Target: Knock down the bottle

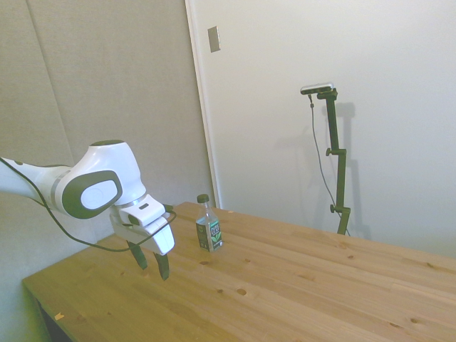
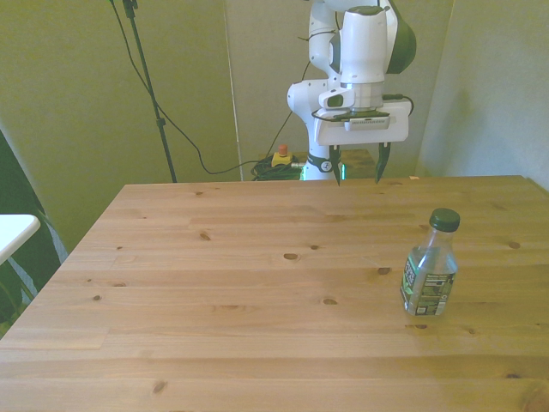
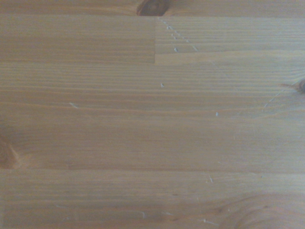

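Observation:
A small clear bottle (image 1: 208, 226) (image 2: 429, 268) with a dark cap and a green-and-white label stands upright on the wooden table (image 2: 257, 292), toward the front view's right. My gripper (image 2: 358, 175) (image 1: 152, 264) hangs above the table's far edge, pointing down, open with nothing between its dark fingers (image 2: 382, 163). It is well apart from the bottle, not touching it. The wrist view holds only bare wood planks (image 3: 152, 124); the bottle is out of that view.
A white object (image 2: 13, 232) pokes in at the front view's left edge, off the table. Cables and a small red-topped device (image 2: 280, 154) lie on a wooden surface behind the table. Walls stand close behind the arm.

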{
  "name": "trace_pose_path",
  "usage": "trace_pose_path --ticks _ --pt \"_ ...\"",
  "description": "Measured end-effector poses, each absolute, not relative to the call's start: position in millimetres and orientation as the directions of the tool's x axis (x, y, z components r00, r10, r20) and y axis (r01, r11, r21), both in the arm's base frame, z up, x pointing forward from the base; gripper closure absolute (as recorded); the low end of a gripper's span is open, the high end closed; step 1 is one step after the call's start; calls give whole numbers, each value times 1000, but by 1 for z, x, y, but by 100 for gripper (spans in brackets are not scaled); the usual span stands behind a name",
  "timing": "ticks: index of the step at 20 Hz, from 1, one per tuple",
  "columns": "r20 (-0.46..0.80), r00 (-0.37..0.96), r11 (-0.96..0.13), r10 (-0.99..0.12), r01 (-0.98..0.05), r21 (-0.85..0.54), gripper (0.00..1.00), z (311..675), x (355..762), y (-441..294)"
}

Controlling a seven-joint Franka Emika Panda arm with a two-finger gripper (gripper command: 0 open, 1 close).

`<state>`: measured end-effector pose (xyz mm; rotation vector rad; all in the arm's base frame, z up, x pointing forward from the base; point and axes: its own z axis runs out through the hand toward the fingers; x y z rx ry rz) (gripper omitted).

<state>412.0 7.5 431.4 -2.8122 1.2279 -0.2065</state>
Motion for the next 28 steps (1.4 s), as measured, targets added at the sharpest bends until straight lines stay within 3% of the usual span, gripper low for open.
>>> trace_pose_path --ticks 2,3,16,28 --pt "97 672 -679 -734 -726 -114 0 431 413 8" --pt "100 670 -678 -735 -726 -116 100 433 415 9" --pt "226 582 -619 -781 -770 -158 100 488 524 54" --pt "249 532 -575 -809 -804 -151 100 490 601 77"
